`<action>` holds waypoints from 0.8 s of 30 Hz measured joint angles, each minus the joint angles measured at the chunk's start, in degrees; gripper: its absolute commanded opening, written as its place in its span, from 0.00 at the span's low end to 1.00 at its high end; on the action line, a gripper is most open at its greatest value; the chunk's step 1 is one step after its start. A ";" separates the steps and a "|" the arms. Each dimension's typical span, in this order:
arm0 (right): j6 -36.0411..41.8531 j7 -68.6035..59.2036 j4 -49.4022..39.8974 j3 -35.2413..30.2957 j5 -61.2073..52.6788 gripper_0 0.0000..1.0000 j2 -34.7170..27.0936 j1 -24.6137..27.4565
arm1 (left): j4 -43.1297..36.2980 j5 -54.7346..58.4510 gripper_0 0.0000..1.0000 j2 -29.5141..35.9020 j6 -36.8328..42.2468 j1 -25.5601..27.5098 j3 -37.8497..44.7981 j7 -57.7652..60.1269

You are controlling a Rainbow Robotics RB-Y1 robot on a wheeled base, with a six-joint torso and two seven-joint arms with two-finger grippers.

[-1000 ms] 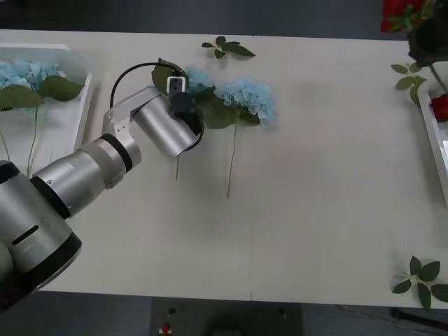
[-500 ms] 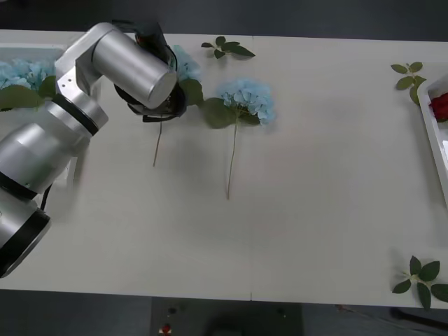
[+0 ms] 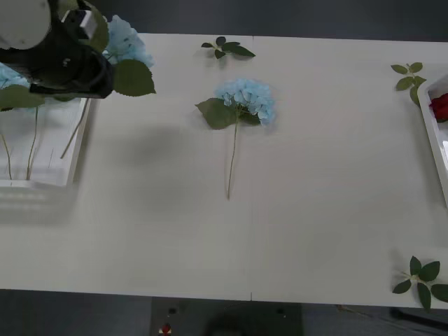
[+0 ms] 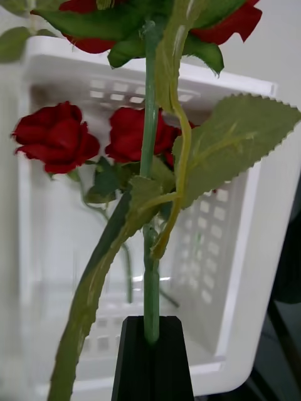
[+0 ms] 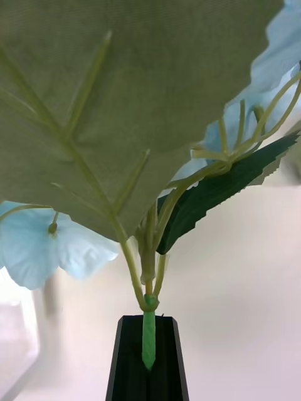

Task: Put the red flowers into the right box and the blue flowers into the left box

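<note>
Left end effector (image 3: 87,31) is carrying a blue flower (image 3: 126,42) toward the left box (image 3: 78,133).

We see 3 loose leaf sprigs on the table (image 3: 315,210): far-centre (image 3: 227,48), far-right (image 3: 408,72), near-right corner (image 3: 421,277).

No readable text, labels or numbers anywhere, seemingly.

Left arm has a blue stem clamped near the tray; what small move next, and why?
Probably ease the left end effector, shut on the pale-blue hydrangea stem, further over the shallow white left tray: its stem tip hangs right at the tray's rim.
</note>
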 measured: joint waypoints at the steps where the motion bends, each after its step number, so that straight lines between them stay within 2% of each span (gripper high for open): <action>1: -2.80 0.58 0.13 0.03 0.02 0.00 0.05 1.48 | -0.82 0.22 0.00 0.41 1.66 0.44 1.71 -1.10; 6: -11.91 1.11 2.45 0.06 0.68 0.00 2.30 9.34 | -1.79 2.22 0.00 2.03 6.98 1.25 11.93 -11.28; 11: -20.48 1.14 5.15 0.06 1.16 0.00 5.59 15.36 | -1.79 2.64 0.00 4.19 7.21 1.85 20.64 -19.08; 15: -23.22 1.14 5.40 0.06 2.51 0.00 7.48 17.92 | -1.78 2.64 0.00 6.69 7.21 4.76 25.48 -25.39; 19: -23.83 1.15 5.49 0.07 2.64 0.01 8.84 18.37 | -0.81 2.79 0.00 8.68 7.19 7.65 29.88 -29.41; 22: -23.83 1.17 5.49 0.07 2.62 0.31 9.31 18.35 | 2.47 3.64 0.00 9.97 5.12 8.78 32.68 -30.54; 23: -23.83 1.19 5.49 0.06 2.61 0.44 9.31 18.35 | 3.61 3.73 0.00 10.32 3.95 8.99 33.24 -30.93; 24: -23.83 1.21 5.49 0.05 2.61 0.62 9.31 18.35 | 4.68 3.73 0.00 10.66 2.69 9.17 33.61 -31.75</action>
